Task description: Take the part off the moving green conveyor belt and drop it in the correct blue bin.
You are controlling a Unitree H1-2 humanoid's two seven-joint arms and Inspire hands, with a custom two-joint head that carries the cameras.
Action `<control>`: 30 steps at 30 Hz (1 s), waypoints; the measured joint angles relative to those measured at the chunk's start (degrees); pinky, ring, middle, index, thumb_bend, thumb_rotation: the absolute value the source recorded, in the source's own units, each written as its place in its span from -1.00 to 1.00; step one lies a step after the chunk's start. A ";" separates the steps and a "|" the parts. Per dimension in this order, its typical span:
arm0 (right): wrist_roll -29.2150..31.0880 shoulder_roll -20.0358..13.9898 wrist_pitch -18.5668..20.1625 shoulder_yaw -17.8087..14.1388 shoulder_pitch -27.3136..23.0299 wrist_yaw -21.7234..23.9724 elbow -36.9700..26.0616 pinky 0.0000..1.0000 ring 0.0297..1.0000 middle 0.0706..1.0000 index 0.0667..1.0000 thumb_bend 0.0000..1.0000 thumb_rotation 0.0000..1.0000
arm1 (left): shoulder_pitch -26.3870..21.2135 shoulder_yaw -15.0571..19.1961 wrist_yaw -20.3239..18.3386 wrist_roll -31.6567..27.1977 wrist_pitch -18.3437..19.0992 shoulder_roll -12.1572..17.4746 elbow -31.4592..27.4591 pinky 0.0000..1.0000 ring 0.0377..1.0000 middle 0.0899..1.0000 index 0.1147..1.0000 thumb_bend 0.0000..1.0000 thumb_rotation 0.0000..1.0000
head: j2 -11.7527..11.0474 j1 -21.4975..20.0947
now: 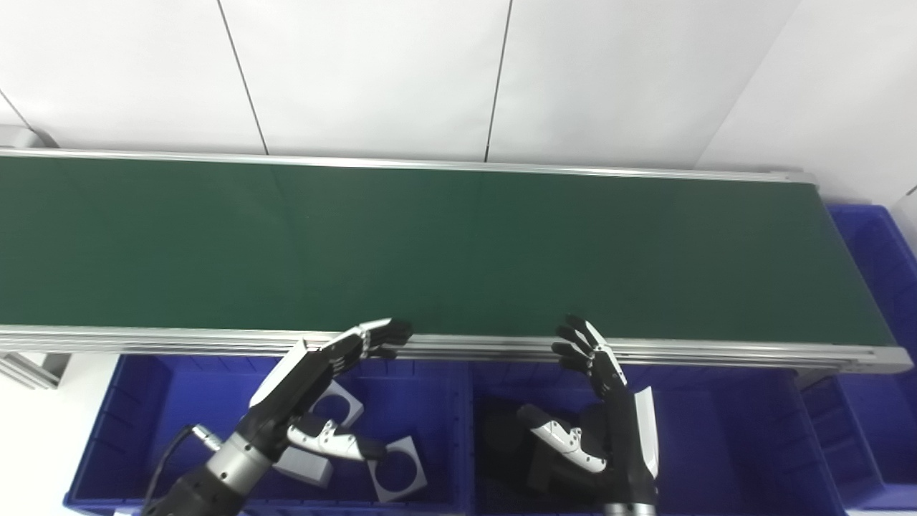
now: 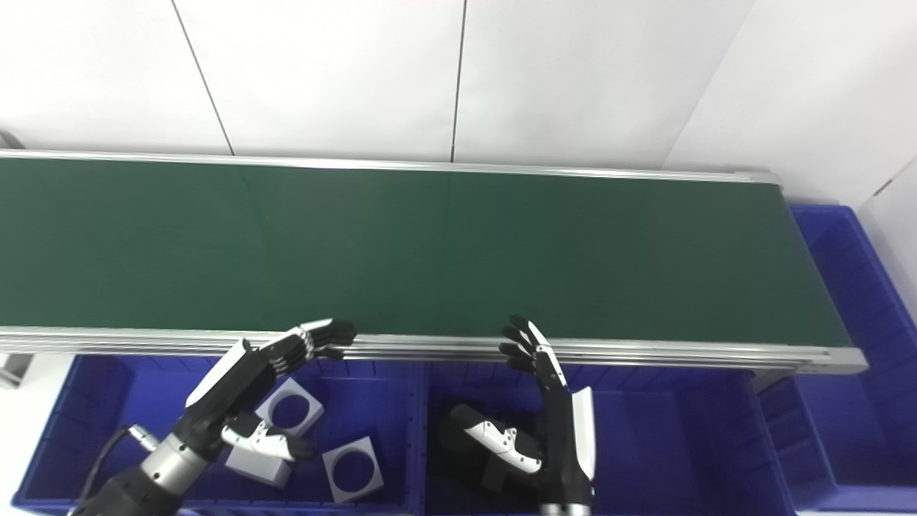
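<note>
The green conveyor belt (image 1: 444, 244) runs across the picture and carries no part. My left hand (image 1: 315, 387) is open and empty, hovering over the left blue bin (image 1: 129, 430), its fingertips at the belt's near rail. My right hand (image 1: 602, 408) is open and empty, fingers pointing up, over the middle blue bin (image 1: 723, 437). The left bin holds grey square parts with round holes (image 1: 397, 469). The middle bin holds black parts (image 1: 501, 430), partly hidden by my right hand.
The belt's aluminium rail (image 1: 716, 351) runs between the hands and the belt. Another blue bin (image 1: 877, 251) stands at the belt's right end. A white wall (image 1: 430, 72) stands behind the belt.
</note>
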 measured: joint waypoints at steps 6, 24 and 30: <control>-0.16 0.02 0.00 -0.02 1.68 0.29 -0.44 0.43 0.52 0.60 0.76 0.74 0.18 | 1.96 3.20 0.33 -1.07 -0.18 -4.68 1.79 0.56 0.61 0.62 0.60 0.87 -0.12 | 0.35 -0.36; 2.01 -0.22 0.01 -0.97 1.80 4.43 -0.73 0.46 0.53 0.61 0.76 0.72 0.12 | 4.05 9.54 0.28 0.34 -0.34 -10.08 5.42 0.64 0.71 0.74 0.75 0.95 -0.13 | -0.62 1.58; 2.49 -0.21 0.01 -1.29 1.61 4.55 -0.69 0.47 0.53 0.62 0.76 0.75 0.15 | 5.41 9.00 0.40 1.92 -0.36 -9.54 4.94 0.73 0.81 0.82 0.77 0.93 -0.16 | -0.53 1.76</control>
